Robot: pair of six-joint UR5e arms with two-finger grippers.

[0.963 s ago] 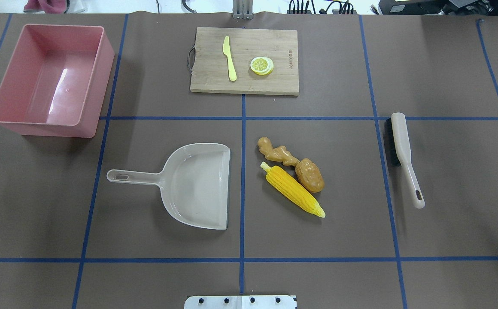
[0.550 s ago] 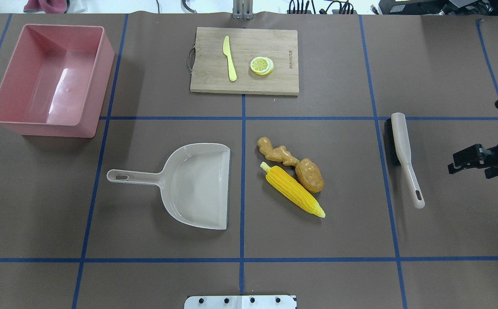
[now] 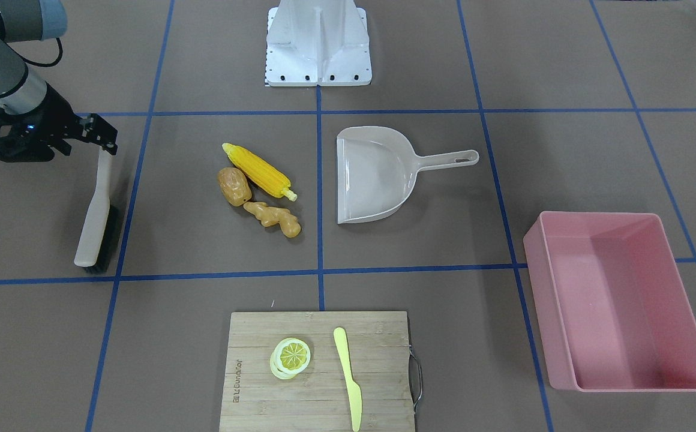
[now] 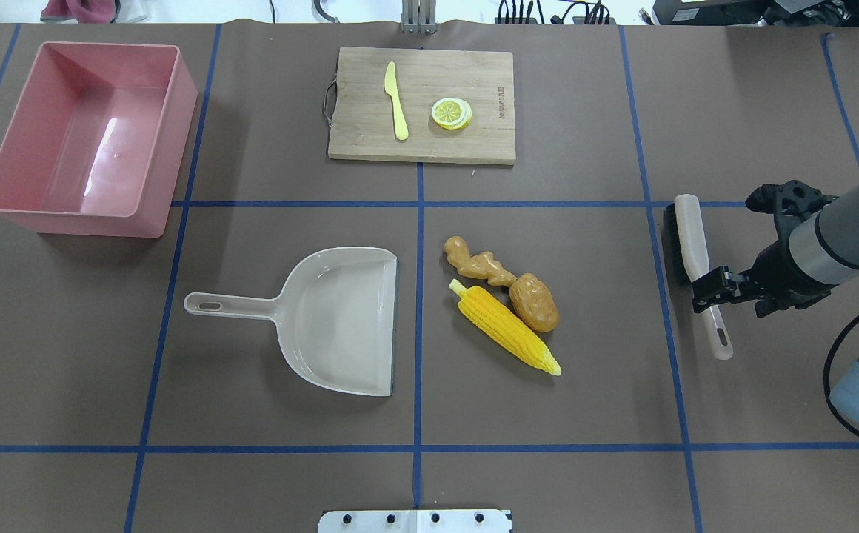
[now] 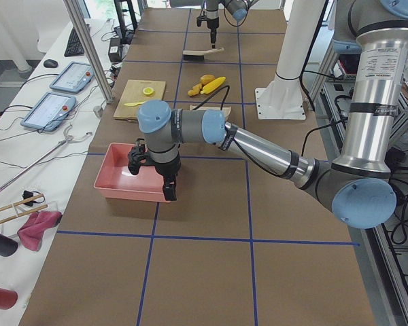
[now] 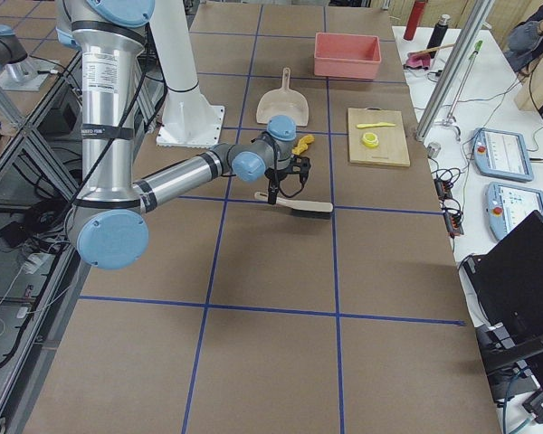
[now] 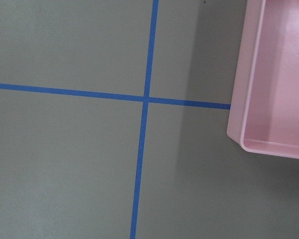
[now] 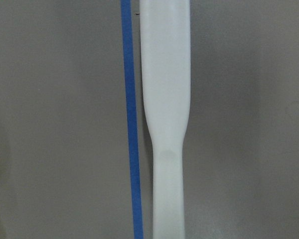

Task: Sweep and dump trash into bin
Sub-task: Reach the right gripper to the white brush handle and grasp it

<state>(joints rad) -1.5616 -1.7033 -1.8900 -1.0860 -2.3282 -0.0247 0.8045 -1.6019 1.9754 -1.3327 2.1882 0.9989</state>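
**Right pincer (image 4: pixel 709 289) hangs over the brush handle**

The right pincer is just above the thin end of the brush (image 4: pixel 689 237), which lies flat on the table. Its jaws are wide open. The corn (image 4: pixel 507 329), potato (image 4: pixel 535 302) and ginger (image 4: pixel 478 263) lie bunched together, well off to its left. The dustpan (image 4: pixel 341 318) is just past them. The pink bin (image 4: pixel 182 126) is farthest from it. The left pincer (image 5: pixel 168 190) hangs just beside the bin. Its jaws stand wide open.

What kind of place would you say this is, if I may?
Probably a robotics lab: a table gridded with blue tape, a large robot arm, and touch panels on a side bench.
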